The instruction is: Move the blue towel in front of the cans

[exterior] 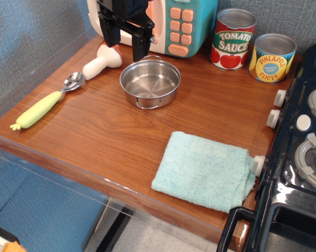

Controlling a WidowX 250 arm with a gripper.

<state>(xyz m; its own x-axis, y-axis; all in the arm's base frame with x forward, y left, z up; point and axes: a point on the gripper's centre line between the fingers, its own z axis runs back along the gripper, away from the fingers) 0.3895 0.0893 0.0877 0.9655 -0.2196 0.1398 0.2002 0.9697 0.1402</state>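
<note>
Your gripper (125, 46) hangs with fingers spread and empty, just behind the pot (150, 83). The spoon (45, 103) lies left of the pot. Sweeping low, you risk clipping its rim. The towel (204, 170) lies front-right of the pot, beside the stove (299, 157); drag loosely and it may snag a knob. The cans (252, 46) stand right of the pot.

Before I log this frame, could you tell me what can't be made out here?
- Gripper: upper body cut off by the top edge.
- Stove: cut off by the right edge.
- Toy microwave: top cropped, left part hidden behind the gripper.
- Pineapple can: small print illegible.
</note>
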